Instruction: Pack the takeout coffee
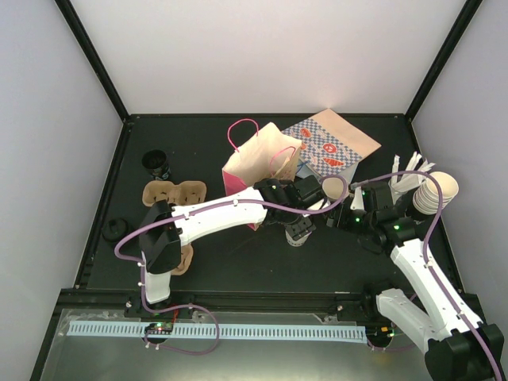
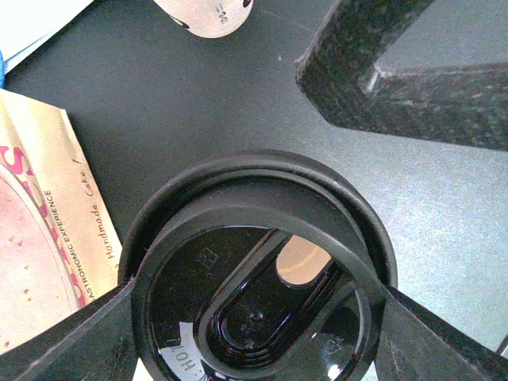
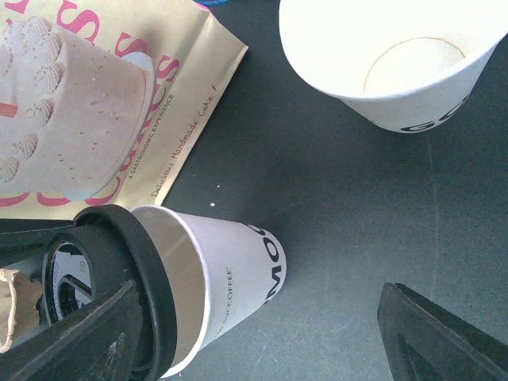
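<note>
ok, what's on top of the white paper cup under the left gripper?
A round black plastic lid, held by the left gripper. Contents of the white paper cup are hidden.

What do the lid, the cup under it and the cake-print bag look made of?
The lid looks like moulded black plastic, semi-gloss, with embossed marks and soft glare. The cup seems to be matte white paper with dark print. The bag is probably paper, perhaps lightly coated, with sharp printed art and a crisp straight edge.
</note>
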`<move>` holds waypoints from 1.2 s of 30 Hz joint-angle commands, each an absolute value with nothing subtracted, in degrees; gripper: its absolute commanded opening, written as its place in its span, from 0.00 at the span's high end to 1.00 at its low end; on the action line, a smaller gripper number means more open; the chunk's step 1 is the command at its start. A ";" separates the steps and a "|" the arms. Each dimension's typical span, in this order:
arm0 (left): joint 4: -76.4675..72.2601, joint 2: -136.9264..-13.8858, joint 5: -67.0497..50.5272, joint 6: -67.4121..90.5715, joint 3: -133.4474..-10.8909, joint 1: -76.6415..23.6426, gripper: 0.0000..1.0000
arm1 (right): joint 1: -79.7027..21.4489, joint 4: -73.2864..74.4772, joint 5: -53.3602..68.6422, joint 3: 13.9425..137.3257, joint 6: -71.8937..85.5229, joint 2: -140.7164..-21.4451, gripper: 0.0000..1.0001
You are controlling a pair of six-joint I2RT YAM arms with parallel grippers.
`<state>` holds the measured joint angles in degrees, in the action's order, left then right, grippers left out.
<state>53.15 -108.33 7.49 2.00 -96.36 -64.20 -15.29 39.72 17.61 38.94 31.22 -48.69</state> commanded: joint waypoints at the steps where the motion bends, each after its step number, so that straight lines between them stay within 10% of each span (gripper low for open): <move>1: 53.44 -108.37 6.59 2.11 -97.56 -64.14 0.26 | -15.03 37.90 19.61 38.58 29.91 -48.26 0.16; 36: 52.43 -110.01 5.13 1.54 -99.02 -63.37 0.26 | -15.03 38.10 20.40 37.74 29.88 -46.94 0.16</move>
<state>52.64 -110.04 6.57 2.02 -96.38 -63.33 -15.11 39.38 18.65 37.76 30.50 -47.83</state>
